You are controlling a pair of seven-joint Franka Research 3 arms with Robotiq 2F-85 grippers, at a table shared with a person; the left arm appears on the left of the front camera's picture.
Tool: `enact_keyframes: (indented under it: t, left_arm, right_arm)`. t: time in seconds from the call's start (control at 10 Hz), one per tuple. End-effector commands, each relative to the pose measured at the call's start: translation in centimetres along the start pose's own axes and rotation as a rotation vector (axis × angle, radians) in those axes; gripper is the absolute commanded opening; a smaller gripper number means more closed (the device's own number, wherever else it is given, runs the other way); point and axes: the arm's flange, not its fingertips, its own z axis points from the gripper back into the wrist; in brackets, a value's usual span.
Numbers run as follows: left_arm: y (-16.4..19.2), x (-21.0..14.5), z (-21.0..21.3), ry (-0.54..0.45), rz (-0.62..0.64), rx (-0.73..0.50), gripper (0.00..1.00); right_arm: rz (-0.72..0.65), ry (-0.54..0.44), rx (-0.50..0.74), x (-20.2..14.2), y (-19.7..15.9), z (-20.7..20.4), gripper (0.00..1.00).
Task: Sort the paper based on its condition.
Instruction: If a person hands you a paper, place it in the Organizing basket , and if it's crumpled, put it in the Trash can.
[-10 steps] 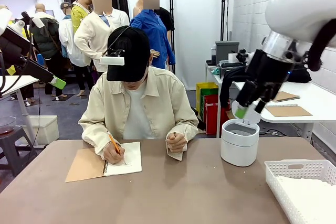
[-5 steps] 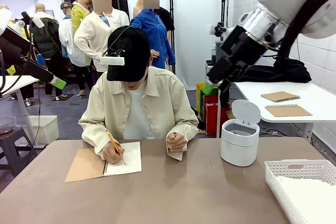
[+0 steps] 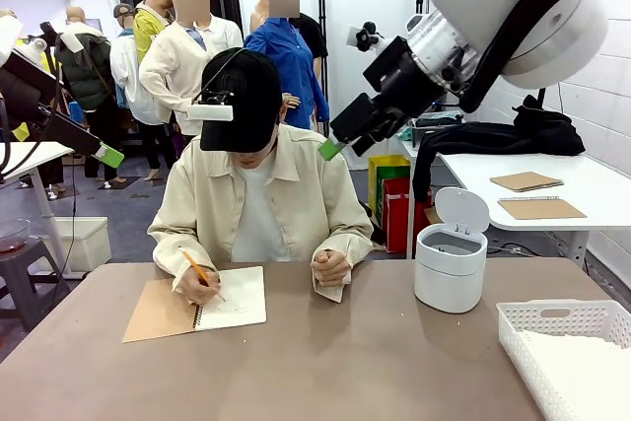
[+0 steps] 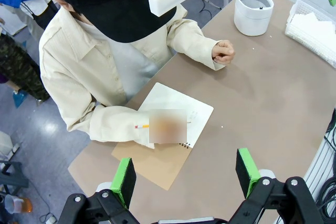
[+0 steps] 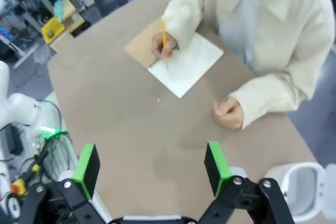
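Loose off-white paper (image 3: 582,374) lies stacked in the white lattice basket (image 3: 552,311) at the table's right front; the left wrist view shows the paper (image 4: 315,24) too. My right gripper (image 3: 333,145) hangs open high above the table's far side, beside the person's head. In its wrist view the right gripper (image 5: 152,163) holds nothing and looks down on the table. My left gripper (image 4: 185,174) is open and empty, high to the left of the person writing. At the front view's left edge the left gripper (image 3: 104,153) is raised off the table.
A person at the far side writes with a pencil (image 3: 195,270) in an open spiral notebook (image 3: 197,305); their other fist (image 3: 330,266) rests on the table. A small white bin (image 3: 451,265) with its lid up stands at the right, behind the basket.
My right arm has swung up and to the left, from above the white bin to beside the person's head. The person's pencil hand has shifted left on the page.
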Motion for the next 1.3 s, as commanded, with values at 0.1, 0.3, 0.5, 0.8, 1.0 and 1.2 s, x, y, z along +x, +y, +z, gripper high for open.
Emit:
enact_keyframes:
  t: [0.1, 0.3, 0.5, 0.8, 1.0, 1.2]
  left_arm:
    - [0.0, 0.0, 0.0, 0.000, 0.002, 0.000, 1.00]
    - [0.0, 0.0, 0.0, 0.000, 0.002, 0.000, 1.00]
    - [0.0, 0.0, 0.0, 0.000, 0.002, 0.000, 1.00]
    - [0.0, 0.0, 0.0, 0.000, 0.002, 0.000, 1.00]
    - [0.0, 0.0, 0.0, 0.000, 0.002, 0.000, 1.00]
    - [0.0, 0.0, 0.0, 0.000, 0.002, 0.000, 1.00]
  right_arm:
    - [0.052, -0.038, 0.036, 0.5, -1.3, -1.8, 1.00]
    - [0.027, -0.012, 0.012, 0.1, -0.6, -1.2, 1.00]
    - [0.027, -0.012, 0.012, 0.1, -0.6, -1.2, 1.00]
    - [0.027, -0.012, 0.012, 0.1, -0.6, -1.2, 1.00]
    - [-0.003, 0.015, -0.012, 0.4, -0.6, -0.7, 1.00]
    - [0.001, 0.023, -0.049, 0.4, -0.2, 0.3, 1.00]
